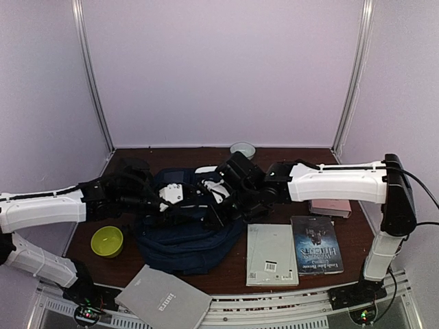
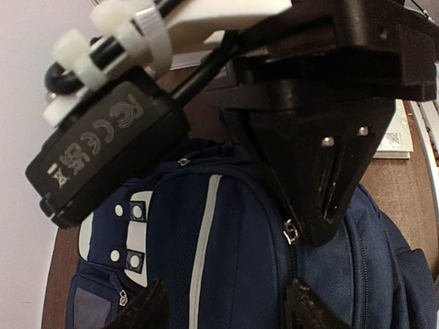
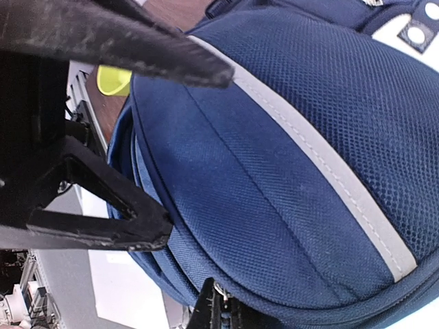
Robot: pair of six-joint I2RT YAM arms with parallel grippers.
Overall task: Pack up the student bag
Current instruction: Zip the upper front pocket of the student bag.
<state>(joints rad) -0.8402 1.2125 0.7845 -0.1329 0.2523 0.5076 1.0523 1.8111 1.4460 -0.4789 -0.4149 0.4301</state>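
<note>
The left gripper (image 2: pixel 226 312) stands spread, its two fingertips (image 2: pixel 147 308) apart over the navy front panel of the student bag (image 1: pixel 184 245). It holds nothing, and I cannot tell whether it touches the fabric. The right gripper (image 2: pixel 312 236) is pressed together, its tip down on the bag's zip line, with the metal zip pull (image 2: pixel 291 232) nipped at that tip. Both grippers meet over the top end of the bag, beside its white-grey patches (image 2: pixel 134 236) and a thin white stripe (image 2: pixel 206 240).

The bag lies in the middle of the desk (image 1: pixel 360 240), between the two arms. Left of the bag sits a green bowl (image 1: pixel 107 240). In front of the bag, at the near edge, lies a grey folder (image 1: pixel 163 299). Right of the bag lie a white book (image 1: pixel 271 254) and then a dark book (image 1: pixel 316 245), with a pink object (image 1: pixel 330 207) behind them. Behind the bag stands a pale bowl (image 1: pixel 242 149).
</note>
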